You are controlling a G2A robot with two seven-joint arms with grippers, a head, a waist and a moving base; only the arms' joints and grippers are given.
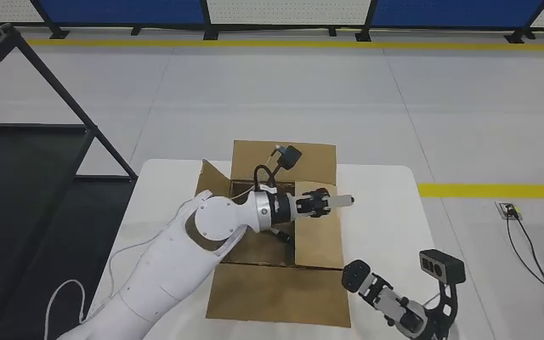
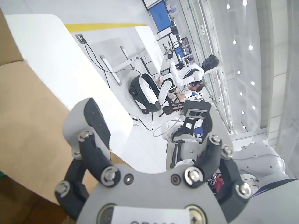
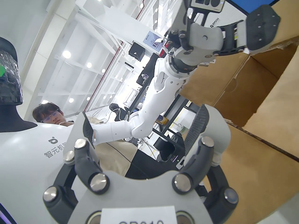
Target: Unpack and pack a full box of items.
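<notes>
a dark frame point(image 1: 87, 127) stands on the floor far to the left of both hands, off the surface point(image 1: 382, 195). the left arm point(image 1: 212, 225) lies across the open box point(image 1: 285, 157), which sits on the surface with its flaps spread. the arm hides most of the inside, so what the box holds cannot be told. the left hand point(image 1: 338, 201) hangs over the outer edge of the right flap. the body of the box is to its left and below it, and bare surface lies to its right. its fingers point(image 2: 97, 122) are spread wide and released, with nothing between the pads. in the left wrist view, cardboard shows behind one finger and the white surface beside it.

the right hand point(image 1: 357, 277) is to the right of the left hand and nearer the robot, well apart from it. it is just beside the right corner of the box's near flap. it too is released: its fingers point(image 3: 198, 122) stand apart and grasp nothing. it is tilted upward, so in the right wrist view the left hand shows above it, with the box's brown walls beside it. farther right of the right hand, a socket point(image 1: 507, 210) sits on the floor, next to a yellow line point(image 1: 480, 190).
</notes>
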